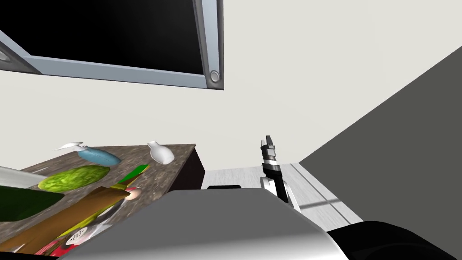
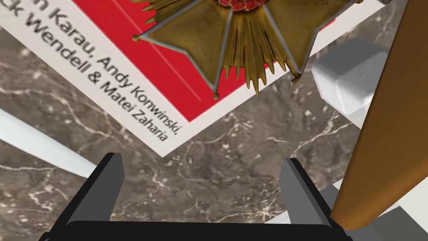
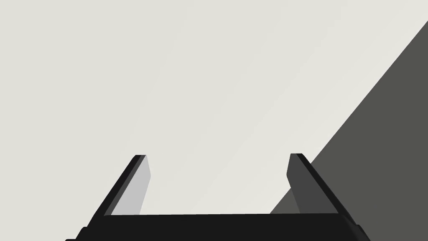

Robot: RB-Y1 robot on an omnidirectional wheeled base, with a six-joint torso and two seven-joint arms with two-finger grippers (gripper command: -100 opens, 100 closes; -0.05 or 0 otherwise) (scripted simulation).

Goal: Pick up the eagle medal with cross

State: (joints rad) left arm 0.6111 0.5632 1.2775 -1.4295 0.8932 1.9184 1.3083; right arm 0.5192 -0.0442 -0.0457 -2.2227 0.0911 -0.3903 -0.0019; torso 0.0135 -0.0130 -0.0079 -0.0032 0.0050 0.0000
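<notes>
My left gripper (image 2: 202,184) hangs with its jaws spread wide and nothing between them. Under the gap is only the brown-grey marbled stone tabletop (image 2: 234,167). One of my fingers (image 2: 300,188) stands just beside a tall, smooth brown wooden piece (image 2: 388,125) that rises past it.

Ahead of my fingertips lies the corner of a flat red book cover with a white border and black author names (image 2: 138,104). On its red field, further out, rests what I am after: a gold, star-shaped medal with spiked rays and a red beaded centre (image 2: 242,37). It lies flat, its nearest ray tips reaching over the white border toward the stone. The eagle I cannot make out from here. A pale grey rounded block (image 2: 347,79) sits on the stone between the medal and the wooden piece.

The medal is beyond my reach line, so I judge the approach unfinished. I should carry the hand forward until the red centre sits midway in my opening, then come down square. Being thin and flat, the medal will handle poorly. I would set my blades at the narrow waist between two arms and close slowly, so the points do not skate and the book cover is not shoved. I would also keep off the wooden piece and the block.

My right gripper (image 1: 268,143) is raised out to my right, its jaws spread too (image 3: 217,180).
</notes>
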